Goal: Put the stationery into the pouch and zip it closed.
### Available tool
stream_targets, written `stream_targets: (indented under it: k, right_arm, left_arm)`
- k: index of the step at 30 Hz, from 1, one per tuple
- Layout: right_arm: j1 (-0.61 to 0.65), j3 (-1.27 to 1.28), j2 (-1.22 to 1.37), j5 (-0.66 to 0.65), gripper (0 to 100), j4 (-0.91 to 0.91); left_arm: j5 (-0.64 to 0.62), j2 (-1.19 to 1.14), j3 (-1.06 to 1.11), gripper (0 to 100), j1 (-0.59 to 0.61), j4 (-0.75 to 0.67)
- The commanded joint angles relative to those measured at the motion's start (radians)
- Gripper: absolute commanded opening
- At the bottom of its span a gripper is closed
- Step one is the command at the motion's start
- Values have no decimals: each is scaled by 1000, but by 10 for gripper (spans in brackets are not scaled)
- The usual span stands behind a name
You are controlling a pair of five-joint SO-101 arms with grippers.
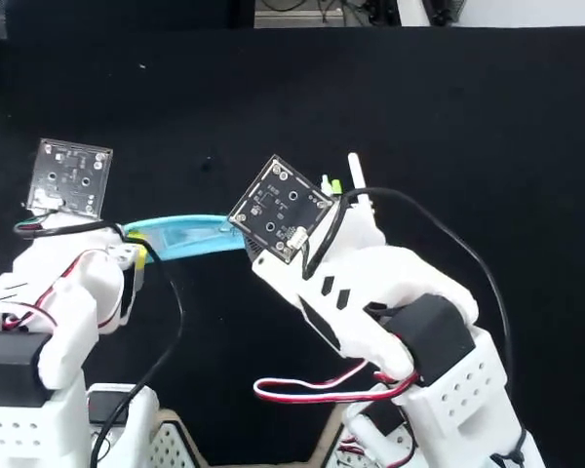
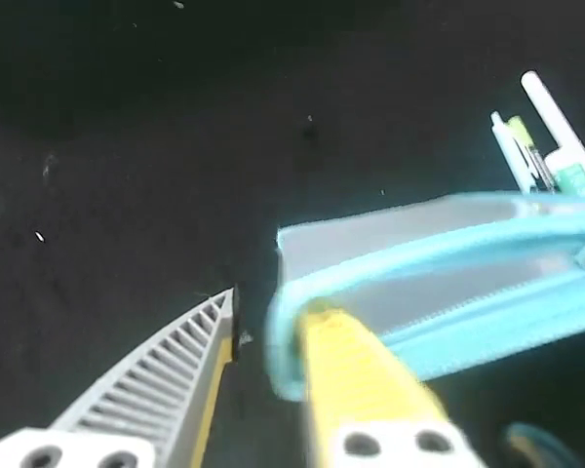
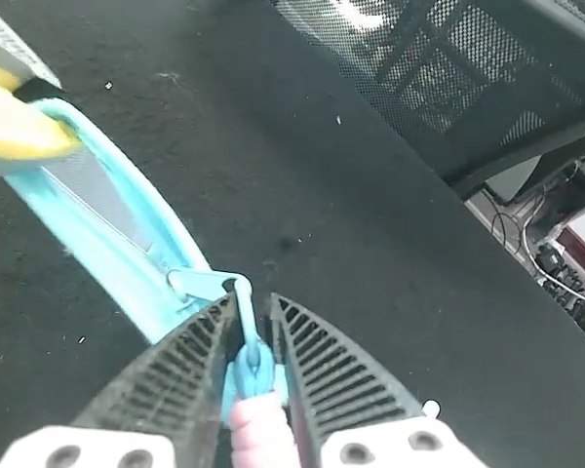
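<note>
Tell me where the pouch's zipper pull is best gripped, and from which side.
Pinch the pull tab across its flat faces, coming from the pouch end opposite the left hand. The thin tab trails in line with the zipper; the right hand holds it so.

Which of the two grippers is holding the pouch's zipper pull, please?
The right gripper: it pinches the light blue zipper pull, while the left gripper is still closing on the pouch at its opposite end.

Lab: cloth-covered bench (image 1: 468, 117), mesh chair (image 3: 419, 58)
</note>
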State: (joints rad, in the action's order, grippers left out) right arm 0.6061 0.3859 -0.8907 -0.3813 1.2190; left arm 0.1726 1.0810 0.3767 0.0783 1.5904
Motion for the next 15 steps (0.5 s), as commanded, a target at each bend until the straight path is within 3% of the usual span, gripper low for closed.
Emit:
stream_targets:
  k: [1,4,10,15]
  right_arm:
    - [-32,-8,-15,3,11,-21]
    - [-46,-21,-15,3,11,-21]
    - [-196,-22,-15,5,11,-28]
    - [-209,-5,-12,5,11,-29]
  left_arm:
    - [12,-5,22,30,22,21]
    - [12,-5,24,30,24,17]
    - [11,-5,27,30,61,-40]
    - [9,-15,27,30,107,-81]
